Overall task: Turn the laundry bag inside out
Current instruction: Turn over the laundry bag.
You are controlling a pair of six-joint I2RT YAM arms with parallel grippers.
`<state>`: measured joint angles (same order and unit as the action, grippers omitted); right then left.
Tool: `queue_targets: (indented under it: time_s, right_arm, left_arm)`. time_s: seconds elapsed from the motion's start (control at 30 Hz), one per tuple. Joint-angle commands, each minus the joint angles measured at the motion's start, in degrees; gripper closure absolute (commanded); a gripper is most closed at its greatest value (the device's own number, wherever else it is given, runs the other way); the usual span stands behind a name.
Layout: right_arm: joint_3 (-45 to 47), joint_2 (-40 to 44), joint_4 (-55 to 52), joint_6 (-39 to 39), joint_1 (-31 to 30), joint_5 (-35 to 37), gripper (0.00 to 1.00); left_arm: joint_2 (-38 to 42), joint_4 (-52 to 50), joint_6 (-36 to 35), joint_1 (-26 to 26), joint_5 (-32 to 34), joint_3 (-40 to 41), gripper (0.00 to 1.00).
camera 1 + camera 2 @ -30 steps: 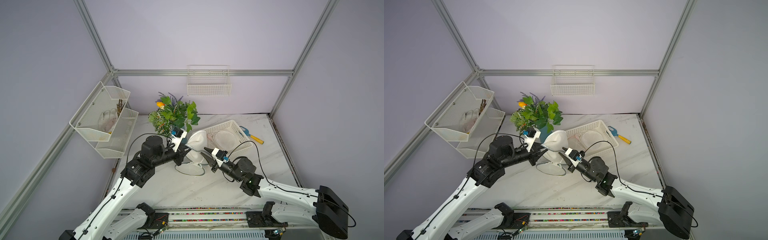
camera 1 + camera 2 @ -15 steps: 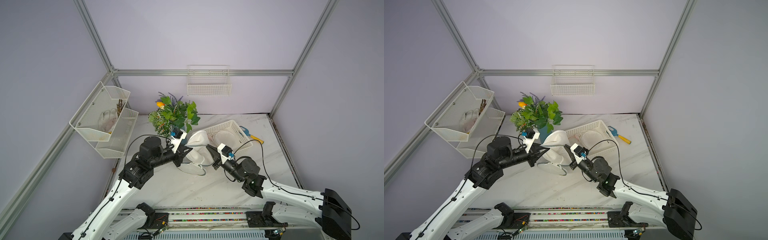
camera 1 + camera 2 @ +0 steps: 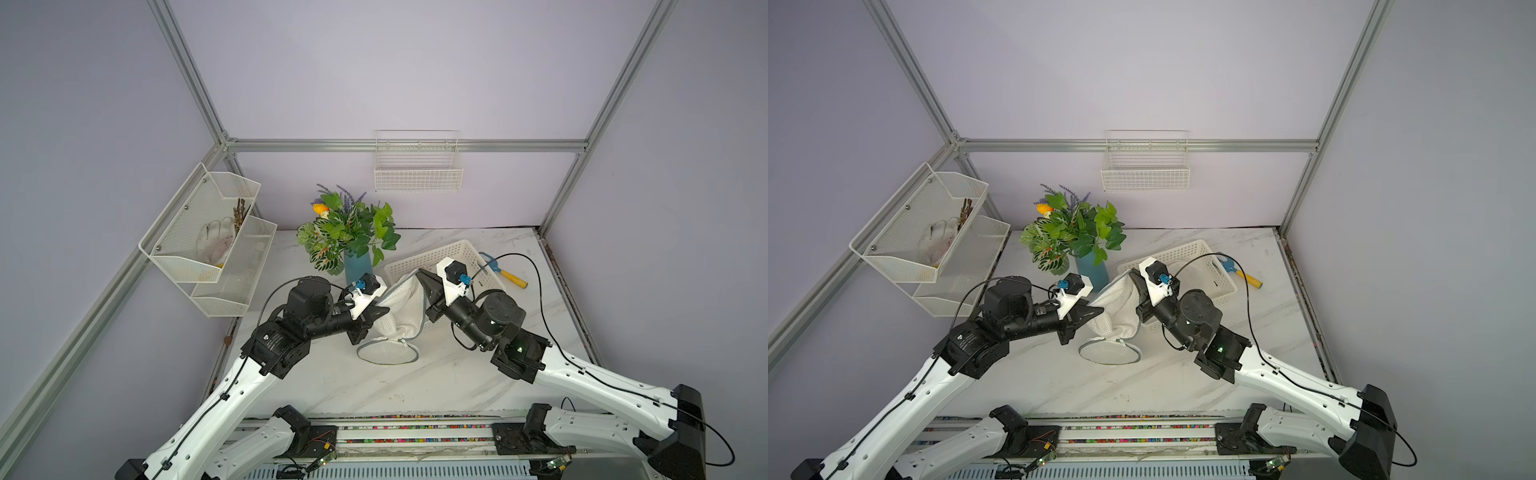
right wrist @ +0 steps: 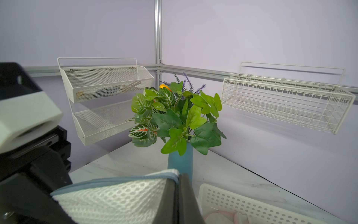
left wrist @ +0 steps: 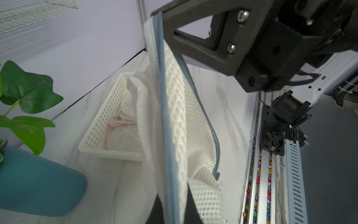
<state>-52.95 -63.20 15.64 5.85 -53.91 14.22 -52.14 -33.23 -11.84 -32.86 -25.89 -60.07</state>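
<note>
left claw (image 3: 383, 310) is pinched tight on the blue-grey zip rim (image 5: 164, 116) of the white mesh laundry bag (image 3: 401, 303), and the right claw (image 3: 419, 274) is clamped on that same rim further along. so the opening's long axis runs up from the left claw to the right one, just in front of the teal vase of green leaves (image 3: 358, 268). the body hangs below both, its round end (image 3: 387, 352) in the air above the marble surface (image 3: 415, 386). my guess: the rim gets peeled down next.

White arm links (image 3: 232, 399), black joints (image 3: 498, 311), black cables (image 3: 515, 254), blue connectors (image 3: 462, 279), silver screws (image 5: 231, 47) on black right pincer (image 5: 158, 14).
</note>
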Motion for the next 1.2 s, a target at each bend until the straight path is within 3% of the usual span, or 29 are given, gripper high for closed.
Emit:
queue_targets:
  time_s: [0.0,0.2,0.4,0.6,0.73,0.77,0.93,1.17]
  right_arm:
    - [-6.0,-1.1,-4.0,1.4,0.3,2.4,1.00]
    - [-10.1,-4.2,-7.4,1.2,0.3,-2.3,1.00]
    - [-12.5,-7.4,-15.2,0.1,2.0,-1.0,1.00]
    - [-12.5,-8.0,-25.1,-5.7,7.8,-12.3,1.00]
    - [-12.0,-7.9,-28.8,-8.8,10.6,-20.0,1.00]
    - [-11.8,-7.8,-29.4,-9.5,11.4,-22.1,0.99]
    - [-11.2,-6.9,-30.6,-16.8,16.3,-30.3,0.76]
    - [-12.7,-7.6,-33.1,-28.2,23.1,-41.8,0.60]
  left_arm:
    - [-0.2,-7.4,-7.5,-1.0,-1.9,-1.0,1.00]
    - [-2.7,-11.4,-12.3,-2.8,-3.6,-2.4,1.00]
    - [-1.2,-12.3,-19.7,-5.7,-1.5,-2.5,1.00]
    - [3.1,-11.8,-27.3,-6.8,-0.6,-1.0,1.00]
    - [5.9,-8.4,-28.7,-6.8,0.0,0.9,1.00]
    - [6.8,-6.6,-28.4,-6.8,0.6,1.8,1.00]
    - [11.5,5.6,-18.8,-6.8,4.4,7.2,1.00]
    - [14.0,18.7,-5.6,-6.8,-2.4,12.7,1.00]
